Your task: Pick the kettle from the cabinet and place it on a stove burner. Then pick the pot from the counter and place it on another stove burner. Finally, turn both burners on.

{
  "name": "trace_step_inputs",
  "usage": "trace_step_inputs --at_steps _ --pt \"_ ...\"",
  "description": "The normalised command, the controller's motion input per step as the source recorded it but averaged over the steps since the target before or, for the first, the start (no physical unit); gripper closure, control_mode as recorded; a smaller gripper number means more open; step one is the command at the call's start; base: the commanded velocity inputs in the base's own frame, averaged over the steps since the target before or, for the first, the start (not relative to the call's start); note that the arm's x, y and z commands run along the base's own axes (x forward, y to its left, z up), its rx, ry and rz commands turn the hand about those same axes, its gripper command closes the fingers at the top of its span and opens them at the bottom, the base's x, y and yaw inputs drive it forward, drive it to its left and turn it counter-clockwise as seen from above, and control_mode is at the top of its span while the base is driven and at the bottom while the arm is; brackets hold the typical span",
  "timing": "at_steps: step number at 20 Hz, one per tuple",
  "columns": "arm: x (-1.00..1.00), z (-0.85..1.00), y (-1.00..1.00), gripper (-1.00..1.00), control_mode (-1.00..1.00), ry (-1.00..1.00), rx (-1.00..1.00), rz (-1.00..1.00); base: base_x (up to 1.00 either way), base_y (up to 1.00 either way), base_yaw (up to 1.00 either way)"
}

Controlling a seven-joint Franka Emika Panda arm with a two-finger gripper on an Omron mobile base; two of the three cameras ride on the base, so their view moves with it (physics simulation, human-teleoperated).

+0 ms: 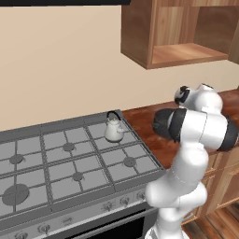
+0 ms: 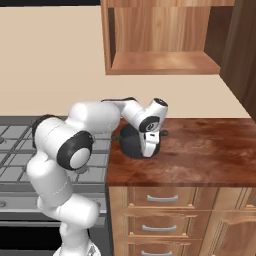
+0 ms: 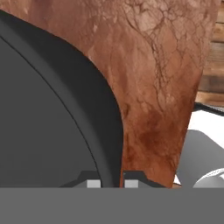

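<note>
Fingers: two small dark fingertips (image 3: 93, 183) poke up at 6 o'clock in the hand view, one on each side of the pot's rim, with only a thin gap. They look pinched on the rim.
Gripper: the gripper (image 3: 109, 183) is low down at the pot, right over the wall of it.
Pot: the pot (image 2: 131, 142) sits flat on the counter, open side up. It is round and wide, so it has no long way. One little loop handle sticks out at 3 o'clock in the right base view. The white hand hides much of it.
Counter: the counter (image 2: 200, 145) is red-brown and shiny, at 3 o'clock from the stove.
Kettle: the kettle (image 1: 113, 130) stands up straight on a stove burner at the back corner, close to the counter. Its black handle arches over the top. I cannot tell which way the spout points.
Stove burners: another stove burner (image 1: 129, 162) sits in front of the kettle, under its grate.
Cabinet: the cabinet (image 2: 162, 62) hangs on the wall at 12 o'clock above the counter.
</note>
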Motion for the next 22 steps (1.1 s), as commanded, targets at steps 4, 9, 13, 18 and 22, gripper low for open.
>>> trace_step_inputs --at_steps 4,9,13,18,22 --pt "-0.26 0.11 0.51 1.00 -1.00 0.00 -0.04 0.01 0.00 0.00 0.00" --pt "-0.25 0.07 0.50 1.00 -1.00 0.00 -0.04 0.01 0.00 0.00 0.00" --pt "-0.25 0.05 0.48 1.00 -1.00 0.00 -0.03 0.01 0.00 0.00 0.00" --pt "-0.24 0.01 0.49 1.00 -1.00 0.00 -0.03 0.03 0.00 0.00 0.00" --pt "-0.23 0.00 0.51 1.00 -1.00 0.00 -0.03 0.03 0.00 0.00 0.00"
